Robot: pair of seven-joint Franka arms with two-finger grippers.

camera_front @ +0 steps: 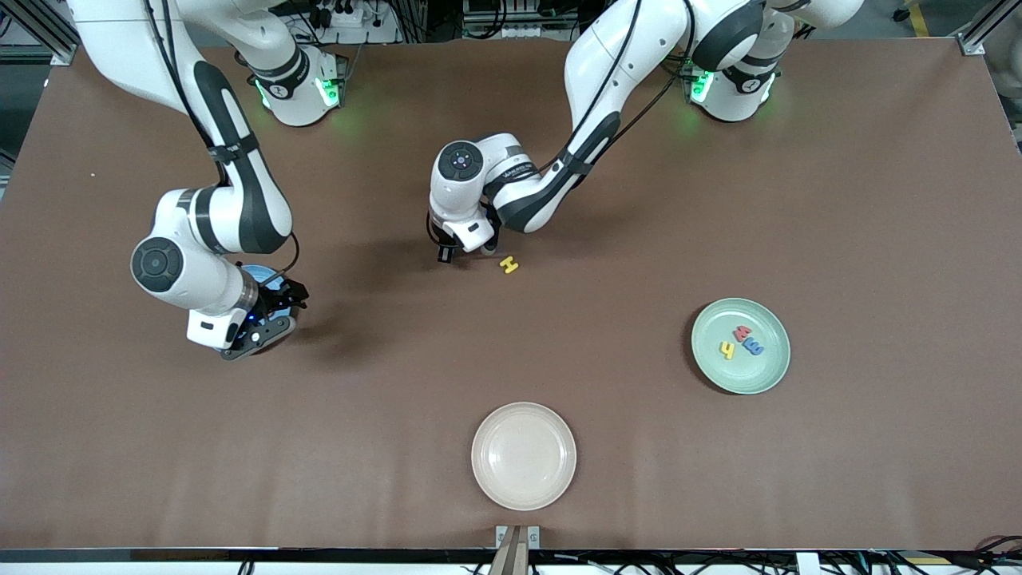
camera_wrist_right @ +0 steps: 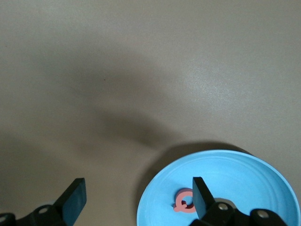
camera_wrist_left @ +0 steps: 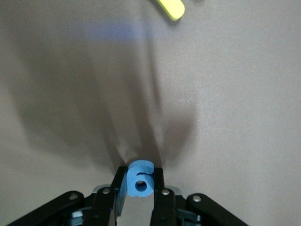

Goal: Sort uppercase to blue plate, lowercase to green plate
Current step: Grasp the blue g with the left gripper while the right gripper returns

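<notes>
My left gripper [camera_front: 461,254] is shut on the blue 6-like g [camera_wrist_left: 139,178], low over the middle of the table beside the yellow H [camera_front: 509,264], whose end shows in the left wrist view [camera_wrist_left: 171,7]. My right gripper [camera_front: 275,315] is open and empty over the edge of the blue plate [camera_front: 257,275]. In the right wrist view the blue plate [camera_wrist_right: 244,183] holds the red G [camera_wrist_right: 184,201], next to one finger [camera_wrist_right: 200,197]. The green plate [camera_front: 770,375] holds the yellow h [camera_front: 726,349], the blue m [camera_front: 752,346] and the small red piece [camera_front: 744,331]. The teal B and blue W/M are out of view.
A cream plate [camera_front: 523,455] sits empty near the table's front edge, at the middle. The right arm covers most of the blue plate in the front view.
</notes>
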